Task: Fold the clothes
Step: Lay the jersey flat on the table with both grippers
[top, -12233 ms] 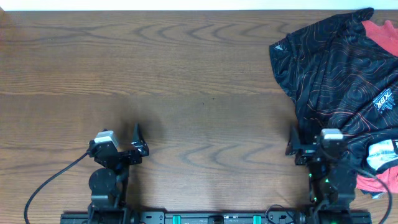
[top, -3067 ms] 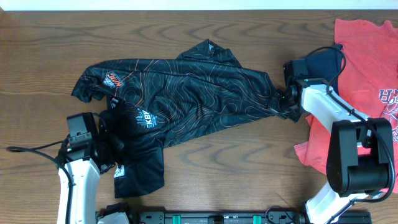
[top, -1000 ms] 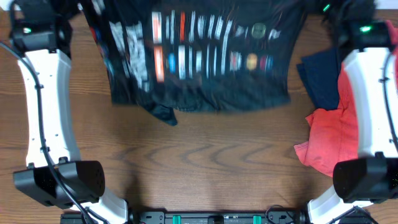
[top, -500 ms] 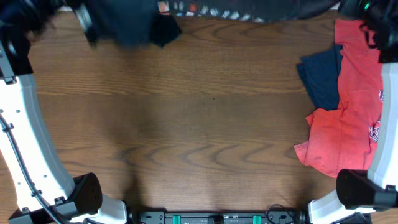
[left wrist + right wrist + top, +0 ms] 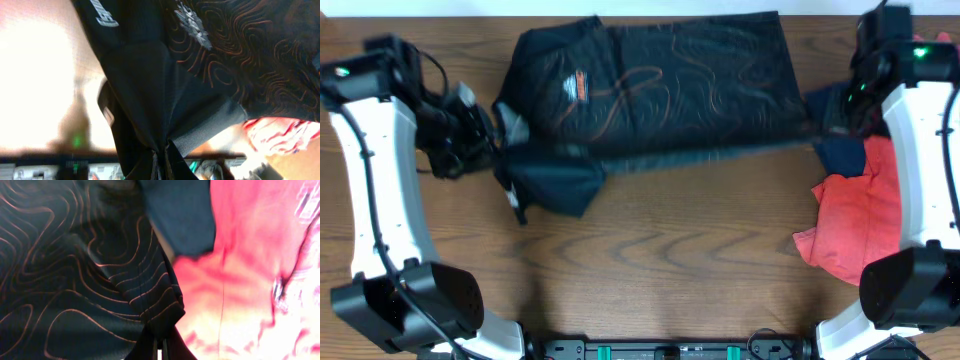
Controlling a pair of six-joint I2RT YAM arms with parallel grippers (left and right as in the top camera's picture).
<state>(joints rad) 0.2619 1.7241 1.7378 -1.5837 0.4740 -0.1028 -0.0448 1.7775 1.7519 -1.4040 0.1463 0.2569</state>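
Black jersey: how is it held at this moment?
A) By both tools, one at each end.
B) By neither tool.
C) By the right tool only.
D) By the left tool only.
A: the left tool and the right tool are each shut on a bunched edge of the black jersey, which spans between them.

The left gripper (image 5: 161, 156) is clamped on a bunched edge of the black jersey (image 5: 210, 65).

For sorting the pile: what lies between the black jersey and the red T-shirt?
The navy garment; the overhead and right wrist views show it.
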